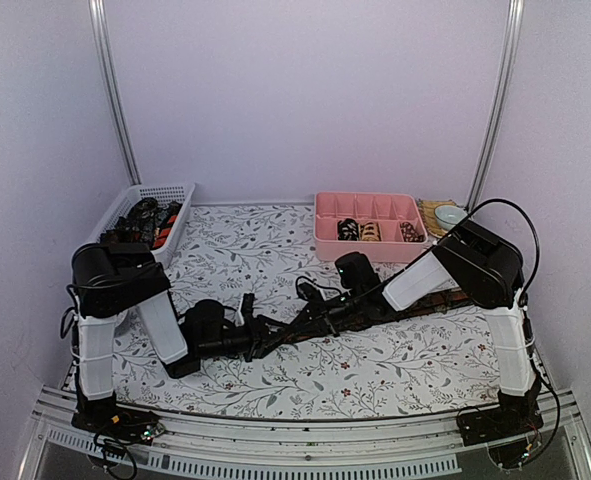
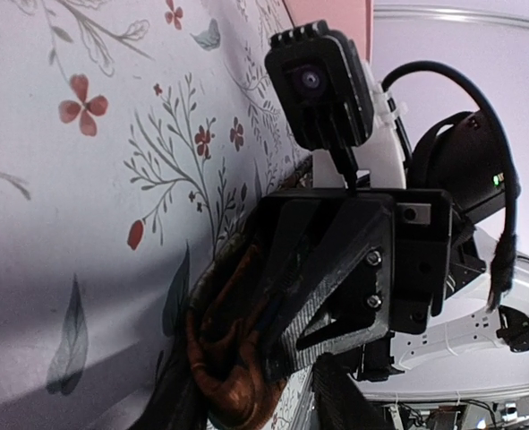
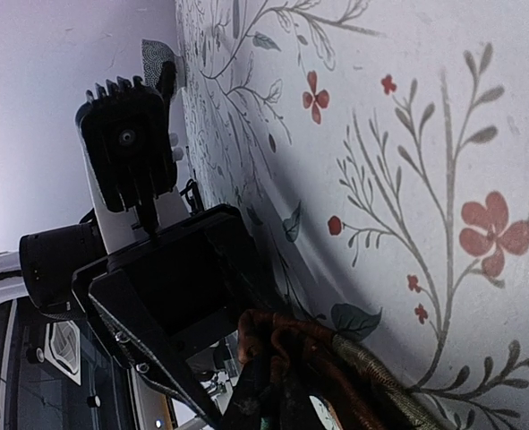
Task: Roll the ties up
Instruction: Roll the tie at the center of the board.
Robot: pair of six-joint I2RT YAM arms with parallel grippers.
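Observation:
A dark brown tie (image 1: 441, 304) lies across the middle of the flowered table and runs under my right arm. Its near end is bunched into a loose fold, rust-brown in the left wrist view (image 2: 230, 363) and in the right wrist view (image 3: 336, 363). My left gripper (image 1: 266, 335) and right gripper (image 1: 299, 325) meet tip to tip over that fold, and only the right is shut on it; the left is still closing. Each wrist view is filled by the other gripper's black body, the right one (image 2: 354, 269) and the left one (image 3: 170, 287). Three rolled ties (image 1: 372, 232) sit in the pink tray (image 1: 321, 240).
A white mesh basket (image 1: 165, 188) at the back left holds several loose ties (image 1: 150, 222). A small pale bowl (image 1: 450, 214) stands on a mat right of the pink tray. White walls close in the table on three sides.

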